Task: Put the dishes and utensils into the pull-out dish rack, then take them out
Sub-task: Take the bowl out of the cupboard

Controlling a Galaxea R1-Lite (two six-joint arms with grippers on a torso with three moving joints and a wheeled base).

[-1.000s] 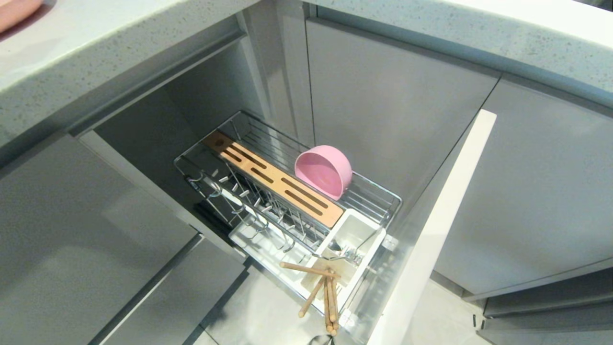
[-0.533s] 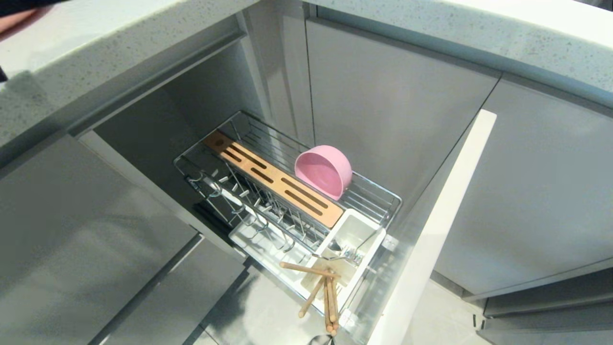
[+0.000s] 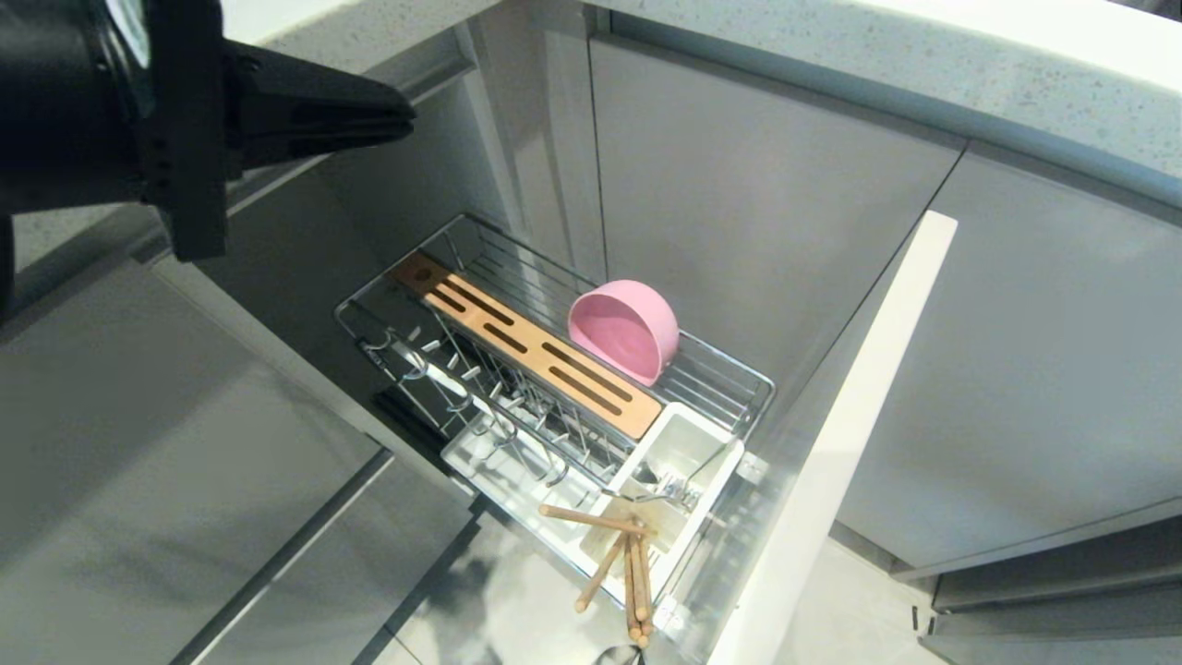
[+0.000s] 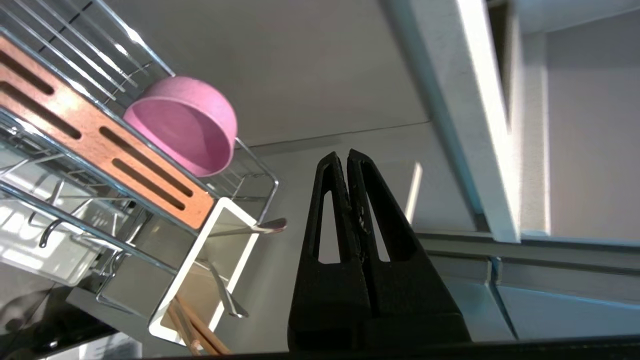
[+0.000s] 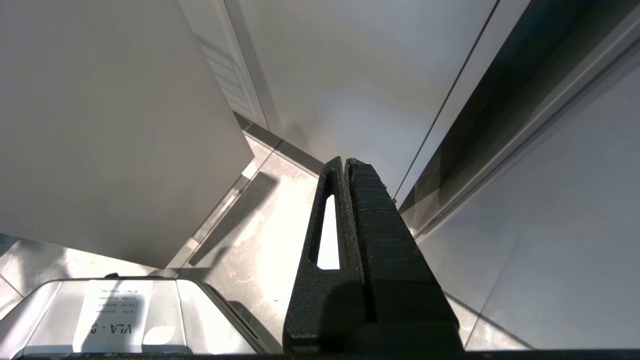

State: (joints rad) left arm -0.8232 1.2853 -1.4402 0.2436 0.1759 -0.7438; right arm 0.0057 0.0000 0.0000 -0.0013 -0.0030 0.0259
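Left gripper, fingers pressed together, reaches level above rack.

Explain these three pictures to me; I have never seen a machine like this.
A two-armed robot stands at kitchen cabinets. The wide picture comes from its head, looking down at a pull-out dish rack. A pink bowl rests on its side in the rack; wooden chopsticks and a metal utensil sit in the white box. The other pictures come from the wrists. The black left gripper hangs shut and empty above the rack. The right gripper, also shut and empty, points roughly level.
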